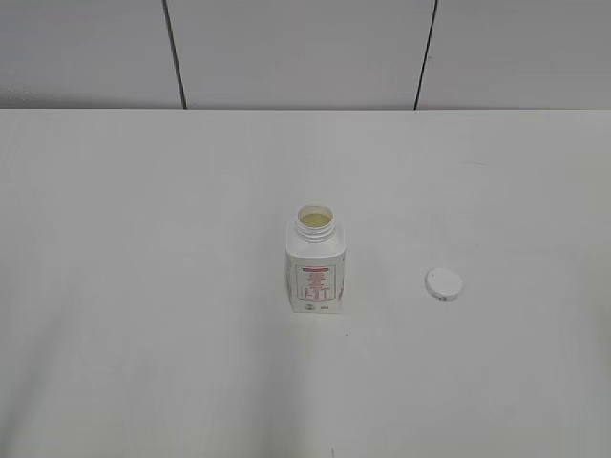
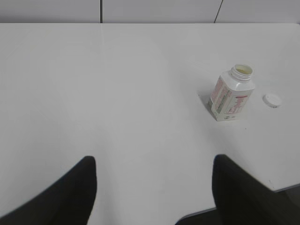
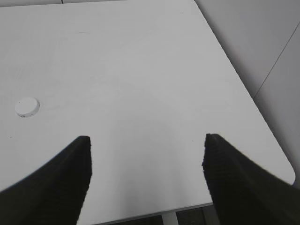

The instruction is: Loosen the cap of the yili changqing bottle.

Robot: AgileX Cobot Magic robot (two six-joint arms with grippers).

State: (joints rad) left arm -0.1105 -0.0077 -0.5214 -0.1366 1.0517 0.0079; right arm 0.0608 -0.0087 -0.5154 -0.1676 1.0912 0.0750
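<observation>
While cap lies off and neck stands bare: task's loosening looks already done, judged from how things lie.
Left gripper [image 2: 152,187]: fingers spread apart, empty, hanging over bare table [image 1: 143,315] well short of anything.
Bottle, place: yili changqing bottle [image 1: 315,262] upright near the table's middle, touching nothing, well apart from both grippers.
Bottle, look: squarish white plastic body, rounded shoulders, wide threaded neck open at the top, pale yellowish inside, red print on the label facing the exterior camera.
Bottle, handling: probably light and fairly stiff, smooth-walled so somewhat slippery; likely to tip or spill if knocked, being uncapped. Best held across two flat side walls, below the shoulders.
Cap, place: cap [image 1: 443,282] flat on the table to the right of the bottle, clearly apart from it.
Cap, look: small, round, flat, white; whether top side faces up cannot be told.
Cap, handling: very light and rigid, low and hard to pinch; best taken across the rim.
Right gripper [image 3: 146,176]: fingers set wide apart, holding nothing, over the table's right part, cap off to one side.
</observation>
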